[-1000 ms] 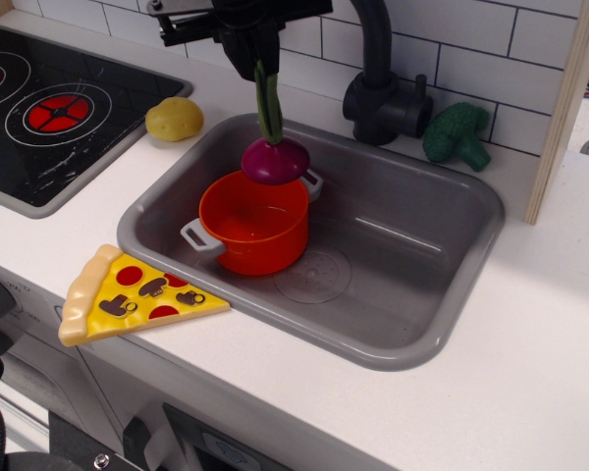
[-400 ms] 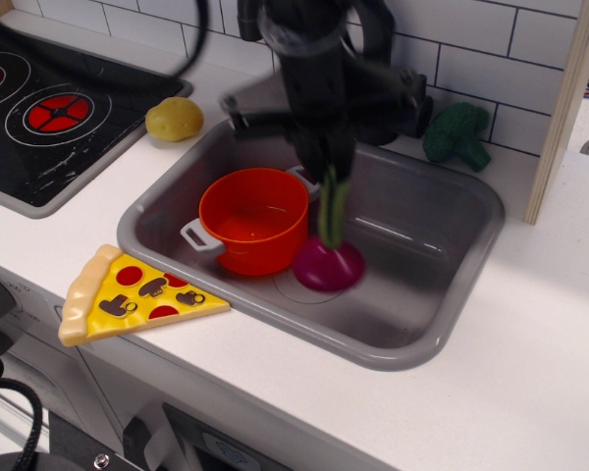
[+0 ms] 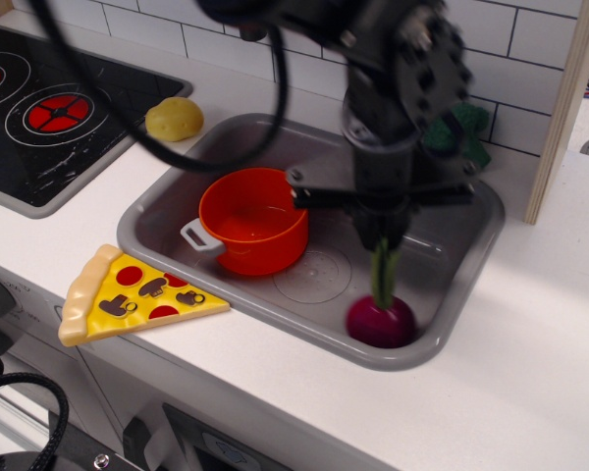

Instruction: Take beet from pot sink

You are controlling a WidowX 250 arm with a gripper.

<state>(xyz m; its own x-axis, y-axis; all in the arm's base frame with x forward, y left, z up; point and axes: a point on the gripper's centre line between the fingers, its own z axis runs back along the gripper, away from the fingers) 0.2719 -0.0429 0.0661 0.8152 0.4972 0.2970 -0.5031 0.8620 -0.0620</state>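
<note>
The beet (image 3: 381, 320), a magenta bulb with green stalks, is at the front right corner of the grey sink (image 3: 167, 186), at or just above the sink floor. My gripper (image 3: 381, 243) is shut on the beet's green stalks from above. The orange pot (image 3: 253, 221) with light grey handles stands empty at the left of the sink, apart from the beet. My black arm hides the faucet and the back of the sink.
A yellow potato (image 3: 174, 118) lies on the counter behind the sink's left corner. A pizza slice (image 3: 130, 293) lies on the counter's front edge. Green broccoli (image 3: 461, 132) is partly hidden behind my arm. The stove (image 3: 49, 113) is at the left.
My gripper has carried the beet from above the pot to the right and down, past the sink's middle to its front right corner.
</note>
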